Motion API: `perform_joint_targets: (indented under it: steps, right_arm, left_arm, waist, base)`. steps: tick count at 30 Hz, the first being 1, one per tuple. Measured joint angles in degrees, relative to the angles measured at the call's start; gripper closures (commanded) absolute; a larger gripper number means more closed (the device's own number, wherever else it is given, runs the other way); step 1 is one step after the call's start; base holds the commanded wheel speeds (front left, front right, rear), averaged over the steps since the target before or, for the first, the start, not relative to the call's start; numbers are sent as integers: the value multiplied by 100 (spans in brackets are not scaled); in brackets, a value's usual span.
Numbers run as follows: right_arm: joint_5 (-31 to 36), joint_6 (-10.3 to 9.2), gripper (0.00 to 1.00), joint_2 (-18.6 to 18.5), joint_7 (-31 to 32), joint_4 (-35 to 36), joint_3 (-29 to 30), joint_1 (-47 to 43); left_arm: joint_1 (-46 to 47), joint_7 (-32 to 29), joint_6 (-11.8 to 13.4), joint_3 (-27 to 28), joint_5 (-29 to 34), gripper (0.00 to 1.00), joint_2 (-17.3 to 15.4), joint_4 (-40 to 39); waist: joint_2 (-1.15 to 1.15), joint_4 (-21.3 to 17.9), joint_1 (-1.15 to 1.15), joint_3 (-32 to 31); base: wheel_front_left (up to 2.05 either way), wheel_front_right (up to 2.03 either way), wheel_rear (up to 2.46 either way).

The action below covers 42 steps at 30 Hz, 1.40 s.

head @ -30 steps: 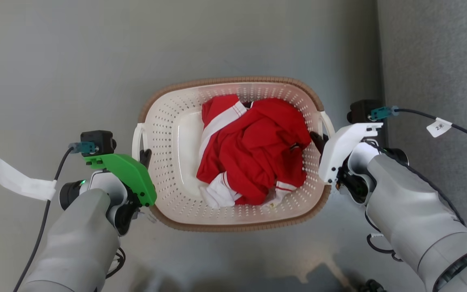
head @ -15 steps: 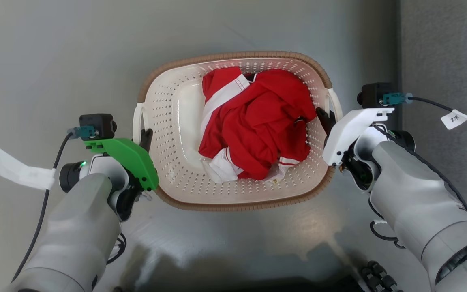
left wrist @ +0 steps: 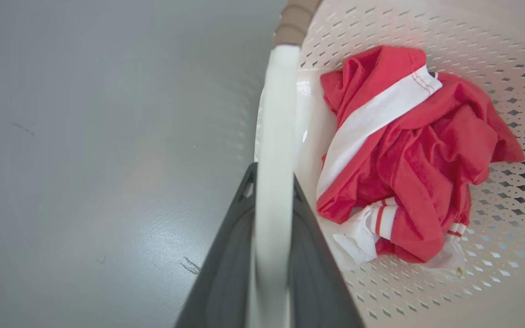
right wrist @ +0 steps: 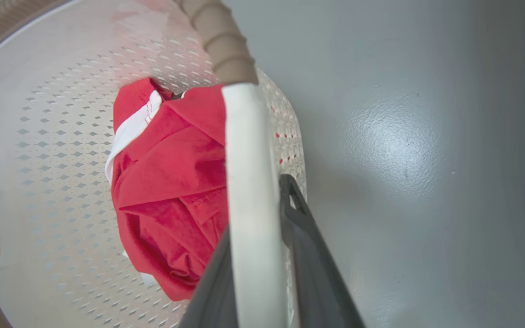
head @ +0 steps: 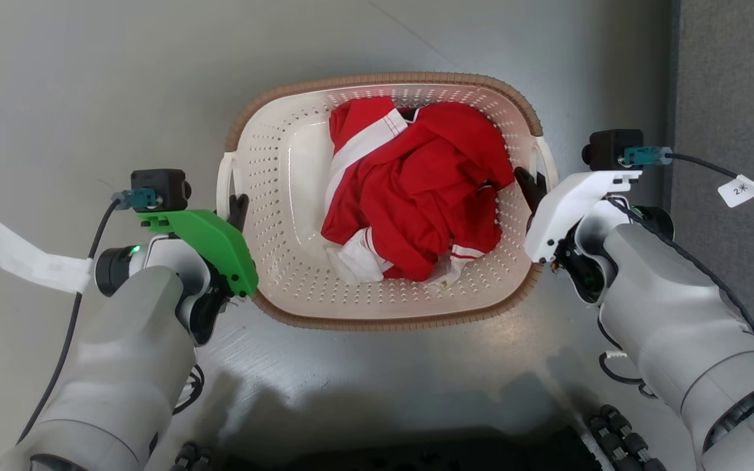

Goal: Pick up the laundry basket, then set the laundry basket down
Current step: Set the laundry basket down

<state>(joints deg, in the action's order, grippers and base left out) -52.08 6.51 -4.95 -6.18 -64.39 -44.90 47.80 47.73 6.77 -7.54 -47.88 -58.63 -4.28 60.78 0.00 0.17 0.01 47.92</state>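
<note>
Grey floor [head: 89, 98]. Laundry basket [head: 272, 196] above it, between both arms; resting or lifted, cannot tell. Red-and-white garment [head: 416, 190] inside. Left jaws clamp the left handle [left wrist: 274, 136]; right jaws clamp the right handle [right wrist: 249, 182].

L gripper [left wrist: 271, 175] apparently pinching handle [left wrist: 276, 91] (red cloth [left wrist: 408, 150] beside).

Red garment [head: 416, 190] crumpled in a heap, white band across it, red-striped white cuffs at the near edge. Floor [head: 89, 78] smooth grey, glossy, a few scuffs. Darker textured grey strip [head: 737, 85] along the right.
</note>
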Motion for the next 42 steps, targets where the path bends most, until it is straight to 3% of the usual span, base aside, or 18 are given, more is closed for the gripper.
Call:
perform_joint_targets:
  steps: [13,14,15,16,42]
  right_arm:
    - [-36,1,100,-1,-102,-101,-55,49]
    - [-37,2,71,-2,-114,-113,-56,65]
    - [-44,15,21,-3,-138,-124,-55,86]
    - [-45,56,0,-3,-144,-129,-53,109]
    - [-258,55,0,69,-297,-370,-67,95]
  left_arm:
    - [45,40,0,-68,-25,100,32,19]
    - [47,45,0,-69,-30,64,36,29]
    - [47,66,0,-69,-41,11,38,41]
    - [49,68,1,-68,-70,0,40,46]
    - [38,220,1,-298,-177,0,45,176]
  waist:
    - [0,36,0,79]
    - [0,39,0,82]
    - [0,42,0,84]
    - [0,45,0,85]
    - [0,7,0,-293]
  base:
    - [0,0,0]
    - [0,0,0]
    - [0,0,0]
    - [0,0,0]
    - [0,0,0]
